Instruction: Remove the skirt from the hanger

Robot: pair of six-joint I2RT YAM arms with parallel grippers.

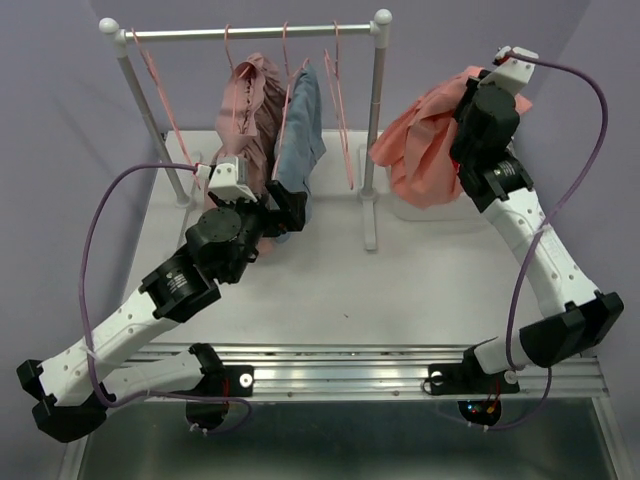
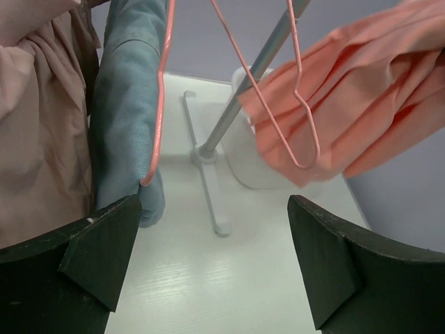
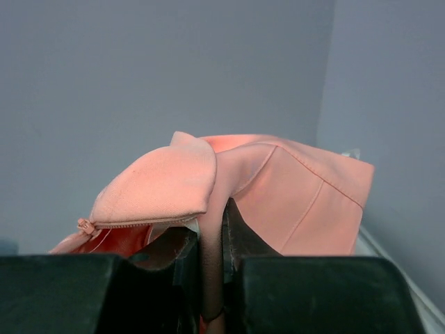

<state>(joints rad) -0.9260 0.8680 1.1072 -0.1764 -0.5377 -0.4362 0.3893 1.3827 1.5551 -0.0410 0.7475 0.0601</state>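
The salmon skirt hangs bunched in the air right of the clothes rack, clear of the hangers. My right gripper is shut on a fold of it; in the right wrist view the fabric is pinched between the two fingers of the gripper. A bare pink wire hanger hangs on the rail near the right post and also shows in the left wrist view, in front of the skirt. My left gripper is open and empty, beside the blue garment.
The rack's rail carries a dusty-pink garment, the blue garment and another bare hanger at the left. The right post and its foot stand ahead of my left gripper. A white bin sits under the skirt.
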